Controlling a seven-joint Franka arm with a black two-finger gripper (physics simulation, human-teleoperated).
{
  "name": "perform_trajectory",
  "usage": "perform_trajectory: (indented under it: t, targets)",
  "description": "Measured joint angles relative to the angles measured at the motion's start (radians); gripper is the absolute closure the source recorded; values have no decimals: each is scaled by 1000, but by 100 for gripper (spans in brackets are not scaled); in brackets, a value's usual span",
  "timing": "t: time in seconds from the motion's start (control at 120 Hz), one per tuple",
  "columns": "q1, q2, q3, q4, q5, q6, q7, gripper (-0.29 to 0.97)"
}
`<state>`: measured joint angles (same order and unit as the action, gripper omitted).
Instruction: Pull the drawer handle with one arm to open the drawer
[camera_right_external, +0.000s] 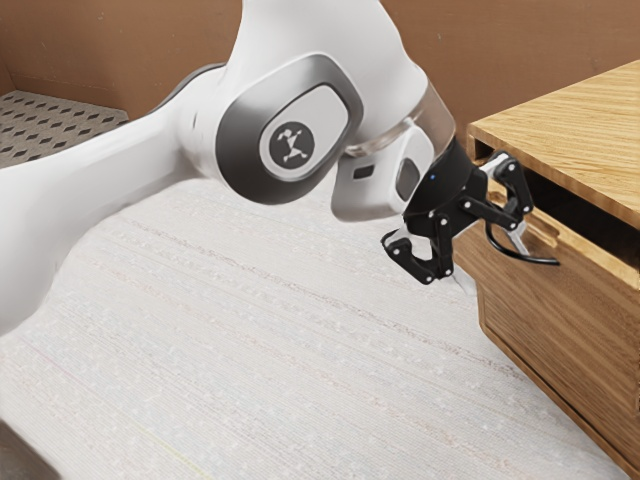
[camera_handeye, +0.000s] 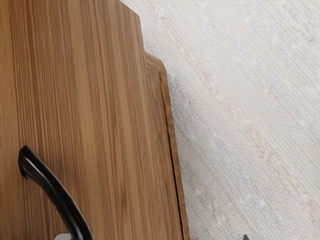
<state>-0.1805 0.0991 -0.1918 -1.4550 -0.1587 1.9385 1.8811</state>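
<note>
The white seven-joint arm (camera_right_external: 200, 150) reaches across from the exterior view's left, and its black two-finger hand (camera_right_external: 490, 255) is right up against the front of the light-brown wooden cabinet (camera_right_external: 580, 130) standing on the pale, woven-textured desk (camera_right_external: 250, 350). The hand is spread wide, and its fingers do not clamp anything. The thin black curved drawer handle (camera_right_external: 520, 258) sits at the fingers' reach, on the side toward the exterior view's right. In the wrist view the same handle (camera_handeye: 50, 192) arcs off the grained wooden drawer front (camera_handeye: 90, 125) just beside one fingertip rather than centred between the two.

The handle's long axis runs along the drawer front (camera_right_external: 560, 310), roughly level with the cabinet's top edge, and one open finger is hooked behind it while the other stands well away. A dark gap shows under the cabinet top, and the drawer front seems to stand a little proud of the body, so I'd judge the drawer to be slightly out at most, with most of its travel left.

As I see it, the coming move depends on keeping one finger hooked behind the bar. With the hand still spread, the pull has to run straight out of the cabinet, toward the exterior view's left. An off-centre pull could let the bar slip off a fingertip.
</note>
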Motion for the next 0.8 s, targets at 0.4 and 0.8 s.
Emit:
perform_trajectory:
  t: [0.4, 0.8]
  targets:
    - [17, -53, 1, -31, 0, -115, -49, 30]
    - [37, -152, 2, -114, 1, -173, -93, 33]
